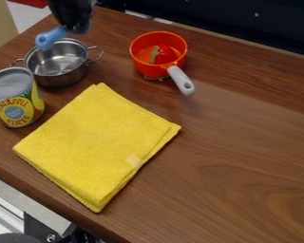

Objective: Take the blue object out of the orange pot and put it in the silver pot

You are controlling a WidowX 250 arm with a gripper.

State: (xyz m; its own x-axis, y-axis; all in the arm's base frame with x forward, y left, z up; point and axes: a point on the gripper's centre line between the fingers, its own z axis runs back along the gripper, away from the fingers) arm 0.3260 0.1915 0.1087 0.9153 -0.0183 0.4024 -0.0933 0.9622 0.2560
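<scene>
Camera view: the hand (69, 29) hangs at the upper left, clamped on the blue object (51, 38), which sits over the far rim of the silver pot (55, 79). The taking-out looks done; the orange pot (150, 71) holds only a red and green thing (161, 54). What seems left is to centre the blue object above the silver pot's opening, lower it and let go. Released where it is, it could catch on the rim.
</scene>
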